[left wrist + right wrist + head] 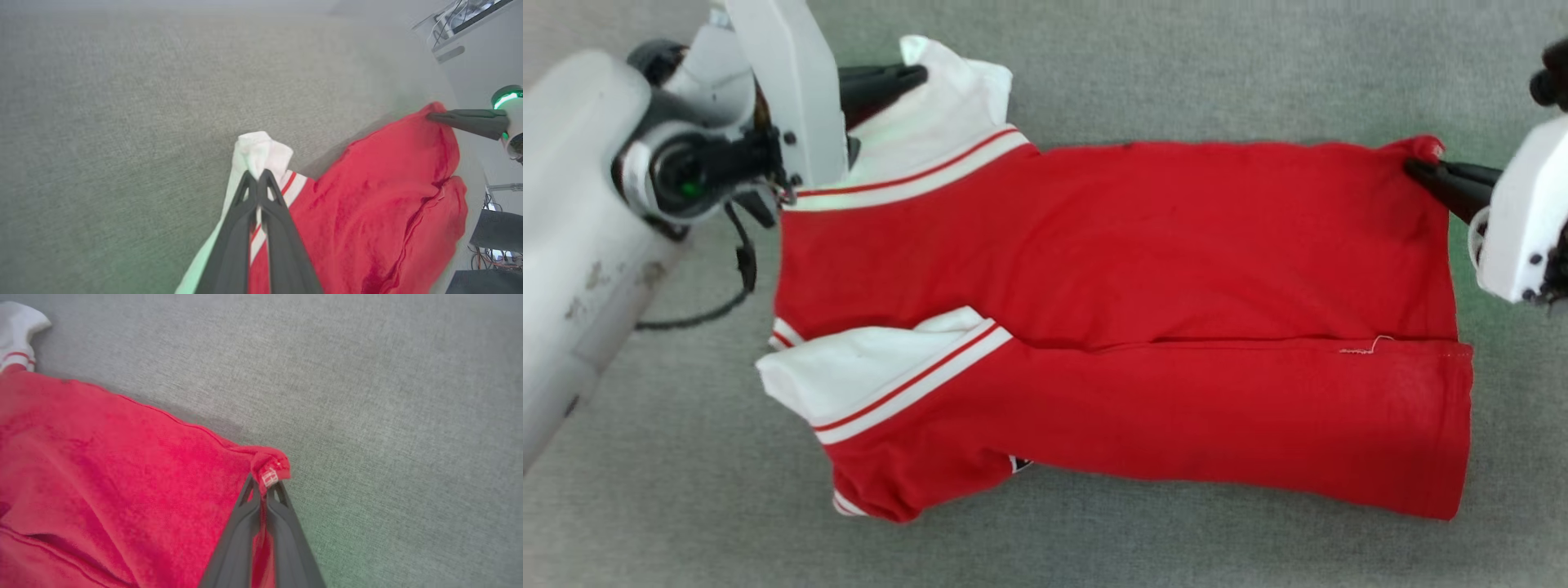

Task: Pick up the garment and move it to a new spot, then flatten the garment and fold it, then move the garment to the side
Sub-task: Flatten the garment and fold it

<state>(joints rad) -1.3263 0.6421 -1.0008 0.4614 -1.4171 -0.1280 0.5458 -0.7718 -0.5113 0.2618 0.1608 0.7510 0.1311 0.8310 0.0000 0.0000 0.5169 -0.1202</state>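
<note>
The garment [1143,269] lies lengthwise across the grey surface, its near long edge folded over onto the body, lettering hidden. Its white sleeves with red-and-white trim are at the left. My left gripper [919,76] is shut on the far white sleeve [261,157], pinched between its two fingers [233,228]. My right gripper [1411,167] is shut on the far right hem corner [269,467], which bunches between the fingertips. In the left wrist view the right gripper [433,117] shows holding the red corner at the far right.
Grey fabric surface [1225,65] spreads all around the garment. A black cable [739,278] hangs from my left arm beside the garment's left edge. Desks, cables and equipment [494,232] stand beyond the surface's edge in the left wrist view.
</note>
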